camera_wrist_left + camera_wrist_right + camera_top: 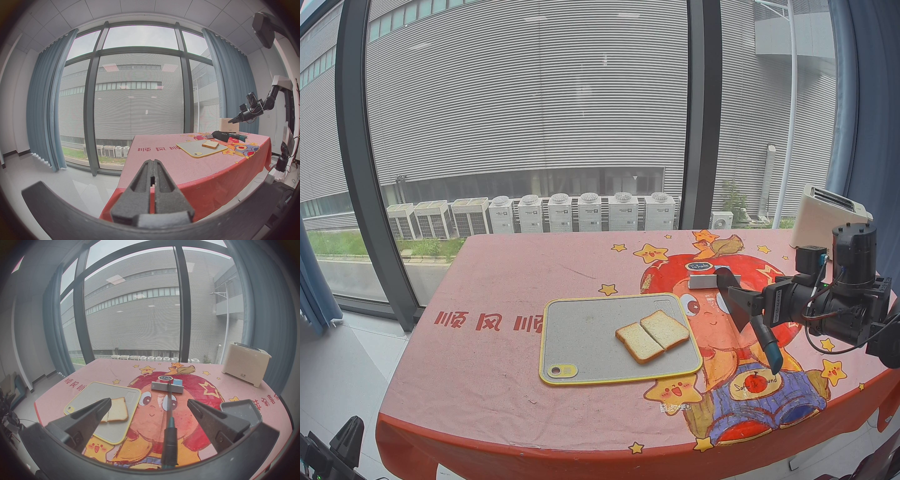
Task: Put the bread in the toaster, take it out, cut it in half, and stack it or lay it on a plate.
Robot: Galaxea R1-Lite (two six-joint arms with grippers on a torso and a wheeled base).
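Two bread halves lie side by side, slightly overlapping, on the grey cutting board with its yellow rim. To the board's right a knife lies on the tablecloth, its blade tip on a small grey rest and its teal handle end toward the front edge. My right gripper hovers open above the knife, holding nothing. The white toaster stands at the back right corner. My left gripper is shut and empty, low and well off the table's left front.
A dark grey square plate sits on the table to the right of the knife, in front of the toaster. The pink tablecloth is bare left of and behind the board. Windows stand close behind the table.
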